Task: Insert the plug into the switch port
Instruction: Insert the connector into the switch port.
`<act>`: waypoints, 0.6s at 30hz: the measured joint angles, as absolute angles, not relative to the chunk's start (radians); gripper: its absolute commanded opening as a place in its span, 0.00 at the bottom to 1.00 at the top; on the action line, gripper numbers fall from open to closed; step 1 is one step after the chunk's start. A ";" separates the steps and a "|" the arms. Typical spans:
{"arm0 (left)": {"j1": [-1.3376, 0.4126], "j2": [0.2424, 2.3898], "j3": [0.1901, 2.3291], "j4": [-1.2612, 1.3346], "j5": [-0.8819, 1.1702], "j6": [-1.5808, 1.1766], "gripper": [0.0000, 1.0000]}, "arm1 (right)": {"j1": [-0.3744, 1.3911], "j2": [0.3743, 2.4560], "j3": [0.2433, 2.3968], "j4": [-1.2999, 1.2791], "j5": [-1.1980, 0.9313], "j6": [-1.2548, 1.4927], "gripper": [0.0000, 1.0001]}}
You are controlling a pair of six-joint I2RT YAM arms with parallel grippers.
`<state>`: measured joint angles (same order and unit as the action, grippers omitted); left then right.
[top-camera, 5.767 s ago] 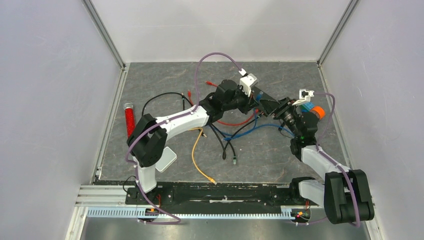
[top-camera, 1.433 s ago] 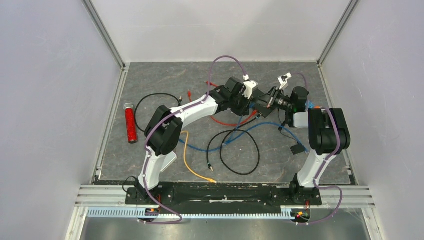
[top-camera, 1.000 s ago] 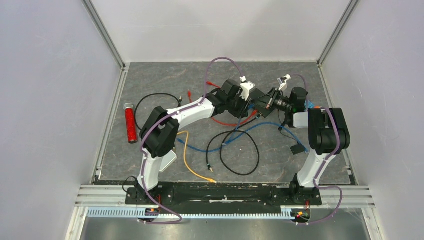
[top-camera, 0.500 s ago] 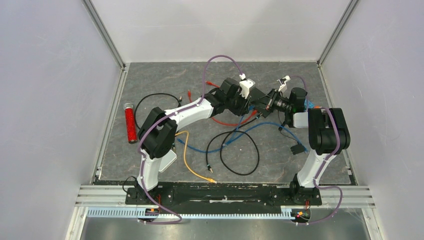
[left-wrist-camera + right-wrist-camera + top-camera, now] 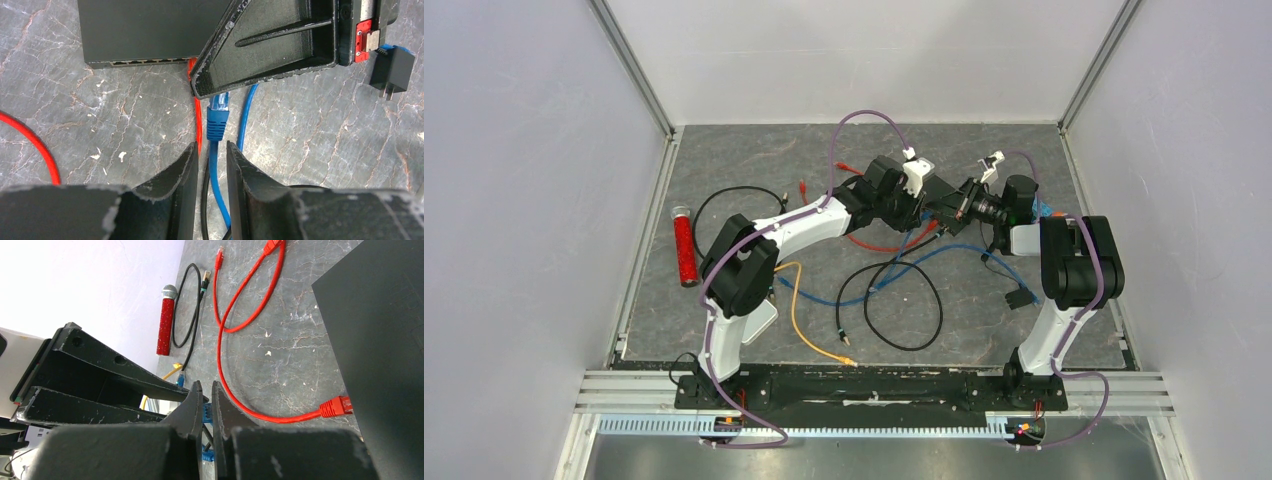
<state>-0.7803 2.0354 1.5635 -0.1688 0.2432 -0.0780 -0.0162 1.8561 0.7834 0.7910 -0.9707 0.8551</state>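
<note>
Top external view is filled only in the middle by the grey marbled table mat (image 5: pixel 724 160). The white-and-black left arm (image 5: pixel 794 228) and the right arm (image 5: pixel 1074 262) reach in until their wrists meet above the flat black network switch (image 5: pixel 140 30), which is largely hidden from that camera. In the left wrist view the switch shows a row of ports along its front face.

A long red cable (image 5: pixel 235 325) loops over the mat beside the switch, and one end meets the port face. On the side of the switch nearer the arm bases lie a looped black cable (image 5: pixel 904 305) and a yellow cable (image 5: pixel 796 310). A red glittery tube with a silver cap (image 5: pixel 684 245) lies well apart from the switch, on its left. A small black power adapter (image 5: pixel 392 67) lies off the switch's right end, not touching it.

The blue plug with a clear tip (image 5: pixel 218 115) sits just in front of the port row, beside the red cable. It points at the switch but is not in any port.

The right gripper (image 5: pixel 206 385) has its fingers pressed almost together right at the plug's clear front end. Whether they pinch it is not plain. The left gripper (image 5: pixel 212 150) is narrowly spread, and the plug's blue cable (image 5: pixel 216 170) runs between its fingers on the side away from the switch
</note>
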 measured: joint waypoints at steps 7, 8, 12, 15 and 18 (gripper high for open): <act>-0.780 2.037 1.563 -0.169 0.247 -0.078 0.33 | -0.017 1.856 0.783 0.791 -0.970 0.855 0.00; -0.780 2.039 1.563 -0.168 0.249 -0.078 0.33 | -0.017 1.856 0.783 0.791 -0.970 0.855 0.00; -0.780 2.054 1.563 -0.164 0.264 -0.078 0.33 | -0.018 1.856 0.783 0.791 -0.968 0.855 0.00; -0.780 2.069 1.563 -0.163 0.267 -0.078 0.25 | -0.018 1.856 0.783 0.791 -0.968 0.855 0.00; -0.780 2.077 1.563 -0.162 0.270 -0.078 0.06 | -0.020 1.856 0.783 0.783 -0.967 0.849 0.00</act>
<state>-0.7803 2.0766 1.5635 -0.1623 0.2695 -0.0784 -0.0204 1.8561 0.7834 0.7834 -0.9672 0.8490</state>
